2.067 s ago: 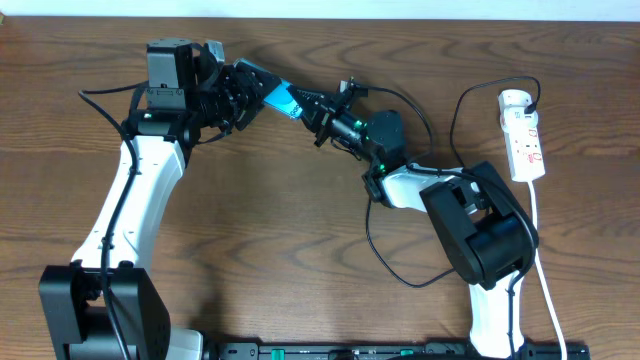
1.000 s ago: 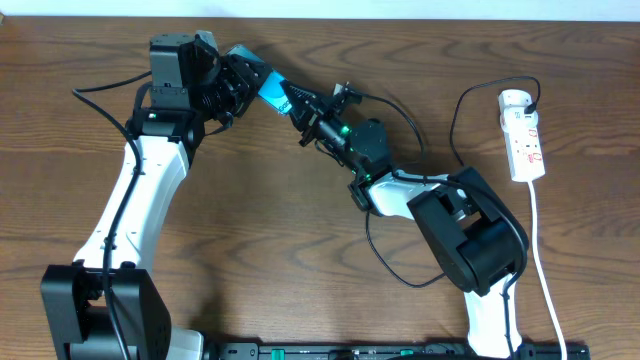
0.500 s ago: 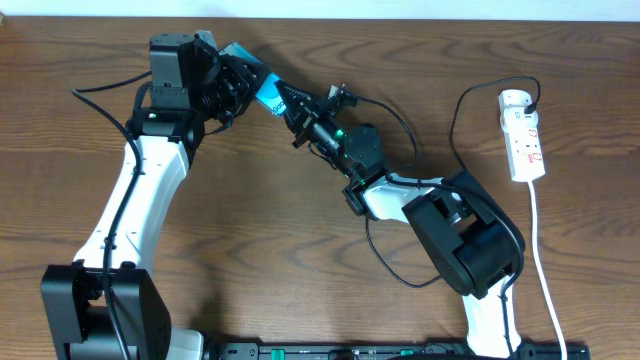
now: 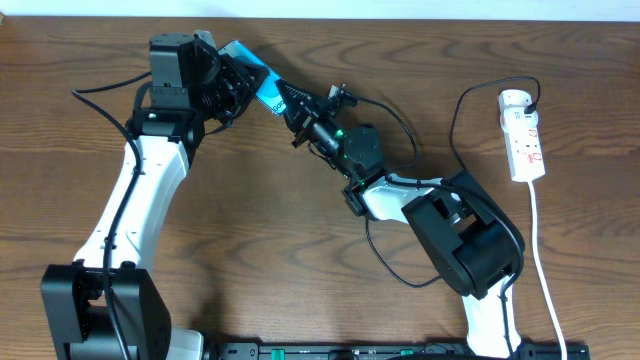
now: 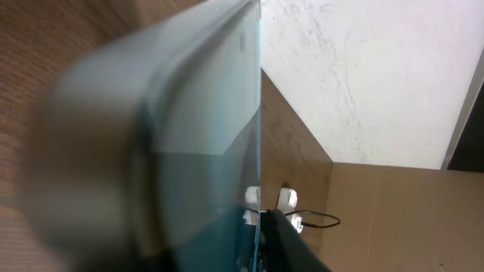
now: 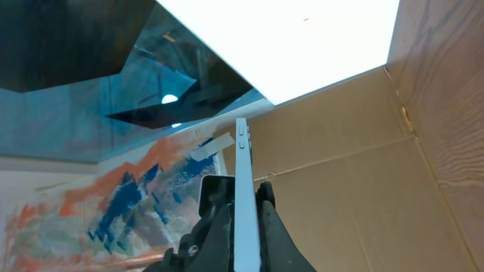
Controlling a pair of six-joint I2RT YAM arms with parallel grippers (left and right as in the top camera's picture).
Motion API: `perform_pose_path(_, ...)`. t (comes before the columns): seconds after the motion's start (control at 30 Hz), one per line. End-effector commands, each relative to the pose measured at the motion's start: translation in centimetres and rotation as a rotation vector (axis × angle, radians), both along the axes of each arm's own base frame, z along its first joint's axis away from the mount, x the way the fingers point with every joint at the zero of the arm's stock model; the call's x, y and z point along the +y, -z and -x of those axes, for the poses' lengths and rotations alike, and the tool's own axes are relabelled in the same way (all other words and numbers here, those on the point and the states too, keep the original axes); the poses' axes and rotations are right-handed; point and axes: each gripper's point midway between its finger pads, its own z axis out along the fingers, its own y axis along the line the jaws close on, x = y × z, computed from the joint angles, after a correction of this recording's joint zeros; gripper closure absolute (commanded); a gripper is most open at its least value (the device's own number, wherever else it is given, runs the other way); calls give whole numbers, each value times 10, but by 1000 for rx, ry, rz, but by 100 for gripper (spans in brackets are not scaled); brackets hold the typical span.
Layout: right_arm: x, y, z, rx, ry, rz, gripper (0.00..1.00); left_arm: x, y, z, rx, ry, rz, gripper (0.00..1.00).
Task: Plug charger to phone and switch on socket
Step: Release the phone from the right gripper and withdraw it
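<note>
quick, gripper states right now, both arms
left gripper: at the flat teal-screened smartphone, grip cannot be told
right gripper: closed on it

Brown wood-grain table (image 4: 300, 250) fills the overhead view edge to edge. Well off to the right of the right gripper (image 4: 290, 108), approx. level w/ it, the white socket (image 4: 524, 137) lies flat near the table's right edge, and its thick white cord (image 4: 545, 270) runs back toward the near edge. Btwn socket & right gripper the thin black charger (image 4: 455, 125) cable loops over the wood, w/ its plug end at the strip's far end.
</note>
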Motion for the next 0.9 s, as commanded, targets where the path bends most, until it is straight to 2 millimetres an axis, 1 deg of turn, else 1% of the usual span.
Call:
perform_pose_path(0.0,23,-6,19,-29,-85,8,99,-7,-6,0,-30,32,4,87)
perform_pose_path(0.1,25,-5,22,-28,-91,9,99,-7,-6,0,-30,32,4,92)
perform_pose_path(0.87,28,-6,24,-30,-97,8,99,-7,-6,0,-30,32,5,92)
